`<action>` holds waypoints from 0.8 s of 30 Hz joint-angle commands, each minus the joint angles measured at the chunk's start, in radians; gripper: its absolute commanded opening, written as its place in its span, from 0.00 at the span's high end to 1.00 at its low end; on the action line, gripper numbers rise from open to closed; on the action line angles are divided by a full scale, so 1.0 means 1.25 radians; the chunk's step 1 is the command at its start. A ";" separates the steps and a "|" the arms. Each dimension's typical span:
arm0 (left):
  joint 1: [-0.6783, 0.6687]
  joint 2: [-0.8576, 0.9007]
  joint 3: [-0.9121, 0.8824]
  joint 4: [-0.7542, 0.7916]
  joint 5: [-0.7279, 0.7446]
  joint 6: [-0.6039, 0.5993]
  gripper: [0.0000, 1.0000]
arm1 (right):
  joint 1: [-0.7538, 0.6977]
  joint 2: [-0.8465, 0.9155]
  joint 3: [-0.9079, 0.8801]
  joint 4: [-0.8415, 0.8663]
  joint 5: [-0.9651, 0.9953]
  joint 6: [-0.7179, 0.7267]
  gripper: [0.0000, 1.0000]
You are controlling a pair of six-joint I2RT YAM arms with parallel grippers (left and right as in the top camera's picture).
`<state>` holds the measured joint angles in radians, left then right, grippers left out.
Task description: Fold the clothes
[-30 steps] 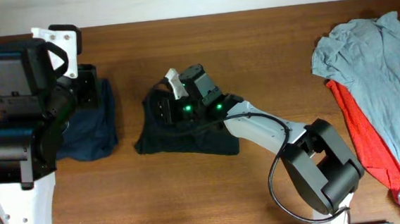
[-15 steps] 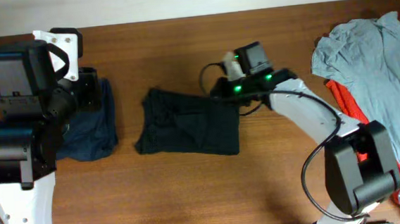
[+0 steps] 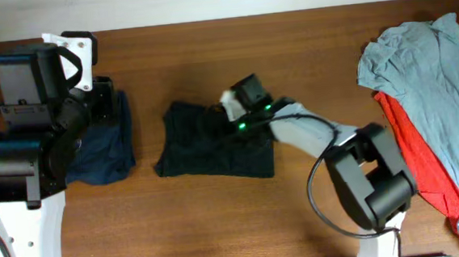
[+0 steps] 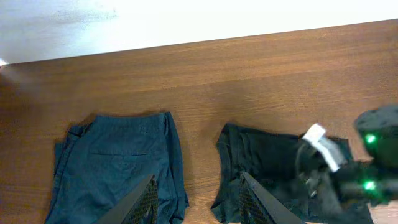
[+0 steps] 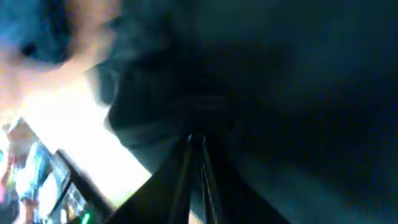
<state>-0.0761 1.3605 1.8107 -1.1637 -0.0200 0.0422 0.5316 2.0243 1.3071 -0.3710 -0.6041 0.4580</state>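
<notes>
Swung back from the right edge of the shirt, the right end effector sits on its middle, shirt directly beneath, fingers together and empty; left end effector hangs apart.

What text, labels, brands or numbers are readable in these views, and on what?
None can be read.
The black shirt: no logo or print shows.
The navy garment, grey shirt and red shirt: plain, no print in view.
The white piece on the right arm: nothing legible.
Right wrist view: too dark and blurred to tell.
</notes>
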 commanded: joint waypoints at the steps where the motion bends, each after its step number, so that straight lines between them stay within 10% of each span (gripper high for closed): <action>1: 0.002 0.002 0.009 0.000 -0.009 0.012 0.57 | 0.072 -0.032 0.005 0.023 -0.153 -0.074 0.89; 24: 0.002 0.121 -0.064 -0.105 0.162 0.009 0.54 | -0.152 -0.139 0.005 -0.341 0.132 -0.028 0.80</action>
<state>-0.0765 1.4368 1.7950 -1.2774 0.0822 0.0452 0.4015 1.8618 1.3090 -0.7494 -0.5037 0.4168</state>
